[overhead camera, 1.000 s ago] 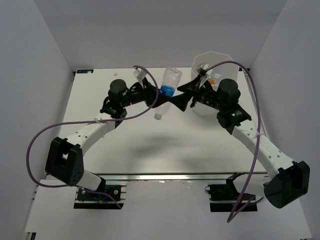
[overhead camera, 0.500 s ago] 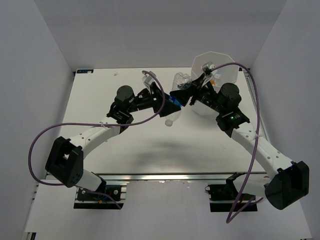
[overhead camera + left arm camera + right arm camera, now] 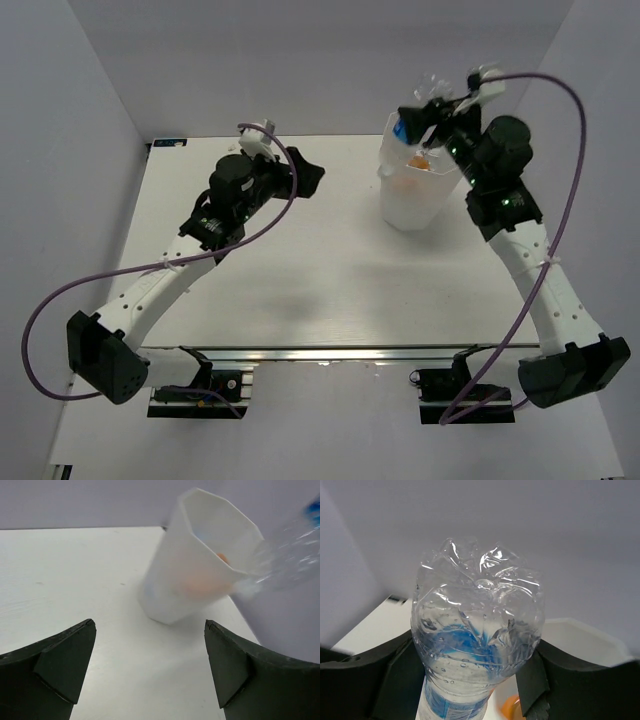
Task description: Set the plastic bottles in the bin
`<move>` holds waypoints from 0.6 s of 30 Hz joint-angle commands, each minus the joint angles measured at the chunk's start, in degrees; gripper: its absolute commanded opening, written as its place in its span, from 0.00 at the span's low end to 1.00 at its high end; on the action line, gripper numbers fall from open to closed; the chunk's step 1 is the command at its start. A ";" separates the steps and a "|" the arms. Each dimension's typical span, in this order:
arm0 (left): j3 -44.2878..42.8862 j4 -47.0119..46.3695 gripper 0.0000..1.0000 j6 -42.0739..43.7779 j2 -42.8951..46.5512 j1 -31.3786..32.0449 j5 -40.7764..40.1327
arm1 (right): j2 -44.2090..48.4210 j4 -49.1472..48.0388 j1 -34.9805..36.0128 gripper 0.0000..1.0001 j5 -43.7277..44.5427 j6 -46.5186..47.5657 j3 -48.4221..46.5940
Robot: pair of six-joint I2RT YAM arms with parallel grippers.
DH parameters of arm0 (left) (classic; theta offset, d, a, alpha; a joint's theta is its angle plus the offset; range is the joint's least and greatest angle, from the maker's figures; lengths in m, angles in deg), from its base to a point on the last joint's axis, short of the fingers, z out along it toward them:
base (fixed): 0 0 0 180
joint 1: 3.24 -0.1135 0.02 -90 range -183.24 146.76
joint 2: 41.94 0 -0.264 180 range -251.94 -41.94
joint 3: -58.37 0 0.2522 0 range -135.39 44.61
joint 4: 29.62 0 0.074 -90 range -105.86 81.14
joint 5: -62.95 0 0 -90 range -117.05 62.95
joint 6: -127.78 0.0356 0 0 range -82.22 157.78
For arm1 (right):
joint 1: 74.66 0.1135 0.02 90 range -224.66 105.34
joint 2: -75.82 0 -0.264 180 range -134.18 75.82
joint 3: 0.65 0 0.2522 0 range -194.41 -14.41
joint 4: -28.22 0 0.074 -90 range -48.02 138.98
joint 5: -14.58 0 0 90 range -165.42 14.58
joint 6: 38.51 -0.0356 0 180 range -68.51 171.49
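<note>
Right gripper: jaws partly closed, one black finger on each side of a clear, crinkled plastic bottle with a blue label. The grip is on the lower body near the label. The bottle's lobed base points up toward the wrist camera.

From the overhead view, this bottle is held in the air at the far rim of the tall white faceted plastic bin, above its mouth and not yet inside.

The bin stands upright on the white table, at the far right. A short orange bottle lies inside it, and its colour also glows through the translucent wall in the left wrist view. A faint blue patch shows through the wall too, but I cannot tell what it is.

Left gripper: jaws spread wide with nothing between the fingers. It hovers over the far middle of the table, facing the bin and well apart from it.
</note>
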 commanded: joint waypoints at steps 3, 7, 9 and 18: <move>-1.66 10.05 0.98 0.39 -0.09 -3.81 -13.88 | -6.81 2.84 -6.95 0.44 4.53 4.06 -15.43; -2.72 12.43 0.98 -0.05 -2.46 -4.96 -15.55 | -10.86 0.82 -8.45 0.53 8.30 9.12 -17.99; -2.98 13.31 0.98 0.47 -3.08 -5.31 -14.68 | -13.32 0.91 -8.45 0.59 10.06 13.26 -19.23; -2.10 15.25 0.98 1.09 -2.38 -5.49 -15.47 | -14.99 3.89 -8.45 0.89 8.49 22.24 -14.66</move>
